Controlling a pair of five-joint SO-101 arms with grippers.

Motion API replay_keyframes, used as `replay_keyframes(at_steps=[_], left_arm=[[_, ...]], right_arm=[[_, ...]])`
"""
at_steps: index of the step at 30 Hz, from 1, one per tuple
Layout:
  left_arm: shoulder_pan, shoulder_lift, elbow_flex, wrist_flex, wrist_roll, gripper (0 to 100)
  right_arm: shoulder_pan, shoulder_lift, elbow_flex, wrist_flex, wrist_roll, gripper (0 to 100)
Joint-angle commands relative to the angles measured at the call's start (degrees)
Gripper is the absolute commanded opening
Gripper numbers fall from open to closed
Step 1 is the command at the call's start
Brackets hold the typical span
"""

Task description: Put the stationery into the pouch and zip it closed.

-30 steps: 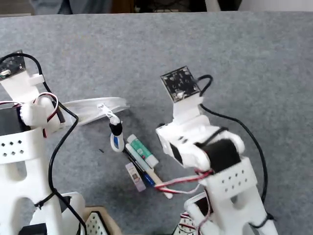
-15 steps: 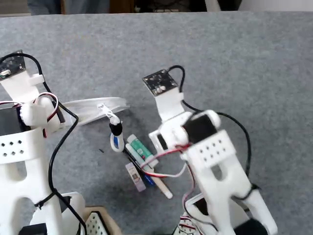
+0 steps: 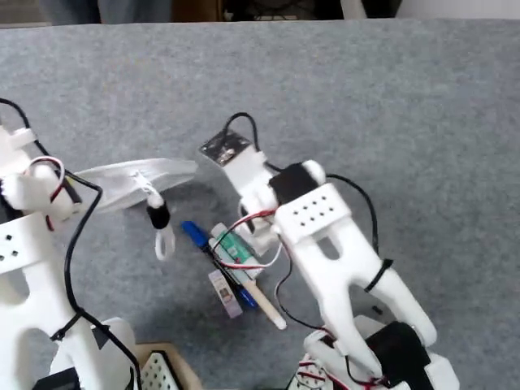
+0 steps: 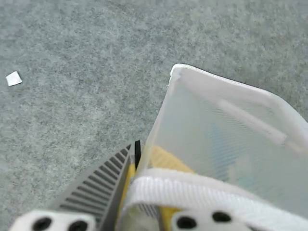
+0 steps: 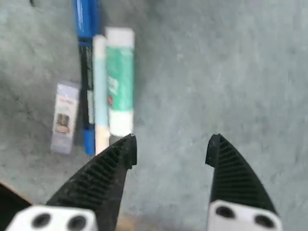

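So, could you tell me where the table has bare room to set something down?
The whole far strip of grey table beyond the clear pouch and right arm is bare. Crowded between them, around the glue stick and blue pen.

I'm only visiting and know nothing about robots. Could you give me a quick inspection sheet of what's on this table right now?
Surface: grey felt-like table cover.
Job's things: translucent pouch; blue pen, green tube, cream stick and lilac block lie together outside it.
Clutter: small white scrap on the cover.
Hands: left hand shut on the pouch's end; right hand open above the cover beside the stationery, holding nothing.
Cables: red and white wires droop over the stationery; black cables run along both arms.
Surroundings: dark shapes past the far edge, too little to tell.
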Motion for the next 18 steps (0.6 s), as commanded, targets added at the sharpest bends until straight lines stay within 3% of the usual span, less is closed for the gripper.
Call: replay_keyframes(at_steps=[1,5,18], left_arm=[[-4.2,0.9,0.2,0.7,-0.3,3],[-5.1,0.9,0.2,0.7,-0.3,3],[-5.4,0.4,0.4,0.7,-0.3,3]], right_arm=[[-6.9,0.5,0.2,-3.0,2.0,28.0],[-11.0,1.8,0.8,-6.2,1.7,31.1],[-10.4,15.3,1.1,-16.2,1.7,29.0]])
